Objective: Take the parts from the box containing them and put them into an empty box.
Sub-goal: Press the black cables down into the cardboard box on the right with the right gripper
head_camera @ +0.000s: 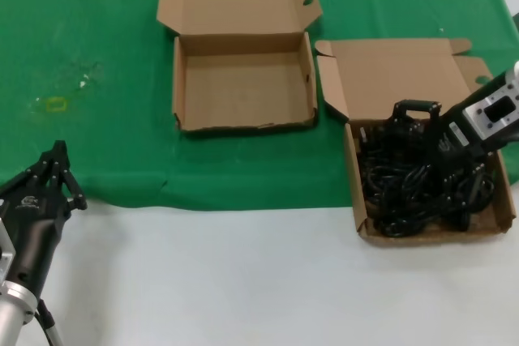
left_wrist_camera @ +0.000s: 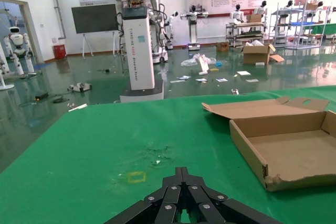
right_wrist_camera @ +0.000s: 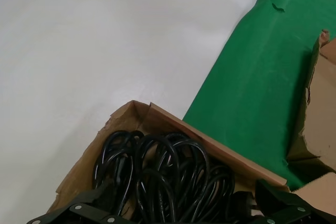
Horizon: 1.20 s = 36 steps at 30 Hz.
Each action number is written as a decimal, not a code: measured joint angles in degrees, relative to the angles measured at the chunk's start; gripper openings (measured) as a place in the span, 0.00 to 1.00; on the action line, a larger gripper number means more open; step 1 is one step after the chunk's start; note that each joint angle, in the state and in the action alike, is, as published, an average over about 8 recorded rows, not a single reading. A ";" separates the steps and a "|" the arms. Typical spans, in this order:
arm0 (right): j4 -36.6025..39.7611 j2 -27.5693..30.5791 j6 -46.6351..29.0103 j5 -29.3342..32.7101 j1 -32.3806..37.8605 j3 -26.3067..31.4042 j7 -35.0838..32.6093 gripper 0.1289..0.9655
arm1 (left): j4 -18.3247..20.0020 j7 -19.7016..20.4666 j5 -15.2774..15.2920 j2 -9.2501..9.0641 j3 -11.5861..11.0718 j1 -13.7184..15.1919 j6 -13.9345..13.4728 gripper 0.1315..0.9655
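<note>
The left gripper (head_camera: 65,169) is parked at the near left edge of the table (head_camera: 243,281), jaws together and holding nothing, aimed toward the green cloth (head_camera: 97,54). Farther in on the right, the full box (head_camera: 369,224) sits half on the cloth and half on the white surface, packed with the power cords (head_camera: 405,192) in one tangled black heap. The right gripper (head_camera: 434,147) is lowered into that heap; in the right wrist view its jaws stand apart on either side of the looped cords, with no cord clamped between them. The cords are judged light, limp and rubbery, so they will sag and drag neighbouring loops along; take hold across a bunched loop rather than on a chunky plug. Beyond, at the centre, the empty box (head_camera: 186,123) lies open, close beside the full one. In the left wrist view, wall posters and a white robot pedestal carry lettering too small to read.
</note>
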<state>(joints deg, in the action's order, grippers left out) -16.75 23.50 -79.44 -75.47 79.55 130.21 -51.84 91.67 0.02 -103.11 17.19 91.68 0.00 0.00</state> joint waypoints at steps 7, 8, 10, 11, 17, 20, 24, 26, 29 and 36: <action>3.07 -1.33 0.45 0.72 0.82 -0.29 -1.50 0.96 | 0.00 0.00 0.00 0.00 0.00 0.00 0.00 0.01; 3.05 -1.33 0.41 0.81 0.72 -0.32 -1.49 0.95 | 0.00 0.00 0.00 0.00 0.00 0.00 0.00 0.01; 2.73 -1.21 0.26 0.97 0.37 -0.36 -1.28 0.94 | 0.00 0.00 0.00 0.00 0.00 0.00 0.00 0.01; 2.47 -1.10 0.16 1.05 0.16 -0.38 -1.12 0.92 | 0.00 0.00 0.00 0.00 0.00 0.00 0.00 0.01; 0.88 -0.44 -0.10 1.47 -0.94 -0.47 0.11 0.82 | 0.00 0.00 0.00 0.00 0.00 0.00 0.00 0.01; 0.76 -0.41 0.14 1.67 -0.95 -0.55 0.46 0.76 | 0.00 0.00 0.00 0.00 0.00 0.00 0.00 0.01; 1.24 -0.64 0.61 1.97 -0.53 -0.63 0.56 0.65 | 0.00 0.00 0.00 0.00 0.00 0.00 0.00 0.01; 1.49 -0.75 0.82 2.11 -0.32 -0.65 0.56 0.60 | 0.00 0.00 0.00 0.00 0.00 0.00 0.00 0.01; 1.53 -0.82 1.01 2.29 -0.22 -0.69 0.71 0.60 | 0.00 0.00 0.00 0.00 0.00 0.00 0.00 0.01; 0.29 -0.56 1.06 2.53 -0.80 -0.78 1.71 0.40 | 0.00 0.00 0.00 0.00 0.00 0.00 0.00 0.01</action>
<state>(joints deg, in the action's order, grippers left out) -16.46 22.94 -78.38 -72.93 78.75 129.44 -50.13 91.67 0.02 -103.11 17.19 91.68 0.00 0.00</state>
